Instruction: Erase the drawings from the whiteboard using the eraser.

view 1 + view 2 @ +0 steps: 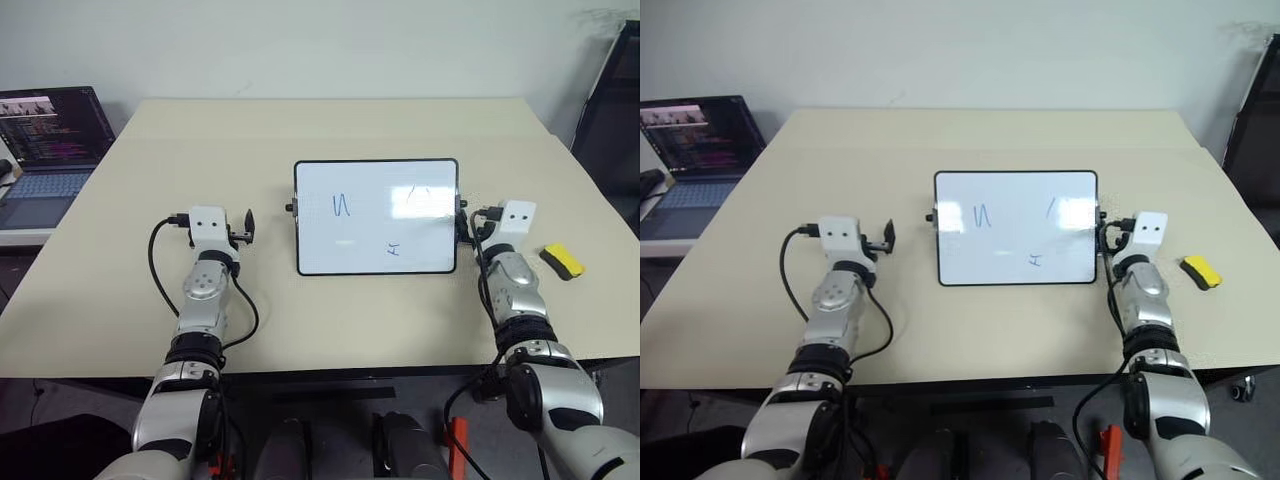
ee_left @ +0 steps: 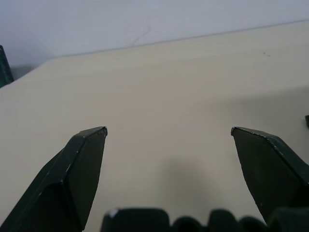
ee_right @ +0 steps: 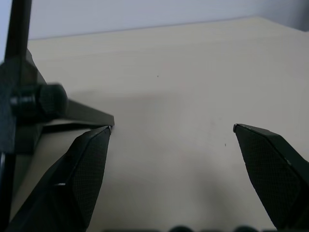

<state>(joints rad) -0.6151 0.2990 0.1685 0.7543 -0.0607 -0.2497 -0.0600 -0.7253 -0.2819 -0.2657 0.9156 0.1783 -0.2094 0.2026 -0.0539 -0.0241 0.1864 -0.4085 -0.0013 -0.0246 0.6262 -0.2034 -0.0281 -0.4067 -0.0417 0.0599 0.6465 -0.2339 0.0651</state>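
The whiteboard (image 1: 376, 216) stands tilted on its stand at the middle of the beige table (image 1: 330, 130), with small blue drawings (image 1: 342, 206) on its white face. Its black knob and stand leg (image 3: 38, 99) appear in the right wrist view, close beside one finger. The yellow eraser (image 1: 562, 261) lies on the table to the right of my right wrist. My right gripper (image 3: 171, 128) hovers open just off the board's right edge, holding nothing. My left gripper (image 2: 169, 130) is open over bare table to the left of the board.
An open laptop (image 1: 45, 140) sits on a separate surface beyond the table's left edge. A dark object (image 1: 615, 110) stands past the table's far right corner. A pale wall runs behind the table.
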